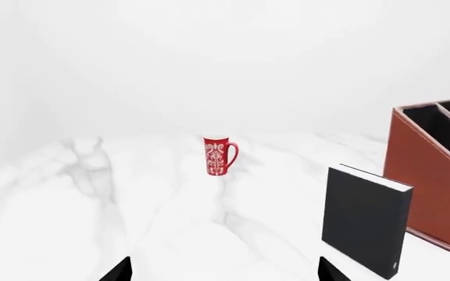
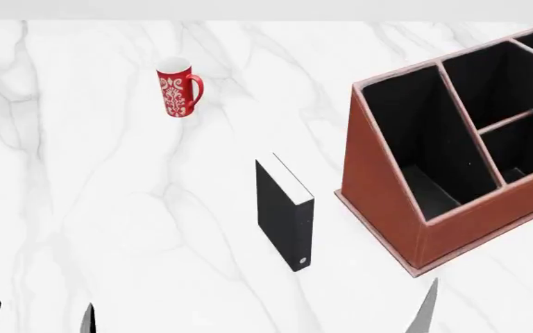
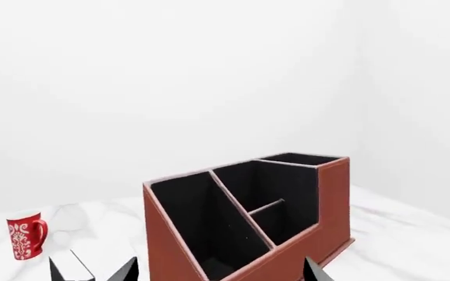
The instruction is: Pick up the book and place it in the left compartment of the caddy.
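The black book (image 2: 283, 211) stands upright on the white marble table, spine toward me with its small white mark low down. It also shows in the left wrist view (image 1: 364, 221) and at the edge of the right wrist view (image 3: 70, 266). The reddish-brown caddy (image 2: 382, 187) sits just right of the book. Its left compartment (image 2: 413, 146) is the long black-lined bay nearest the book; it also shows in the right wrist view (image 3: 201, 225). My left gripper (image 2: 35, 318) is open and empty, near the front edge, left of the book. My right gripper (image 2: 484, 309) is open and empty in front of the caddy.
A red mug with white patterns (image 2: 178, 92) stands at the back left of the table, also in the left wrist view (image 1: 218, 156) and the right wrist view (image 3: 26, 236). The caddy's crossbar-split bay (image 2: 507, 132) lies right of the long bay.
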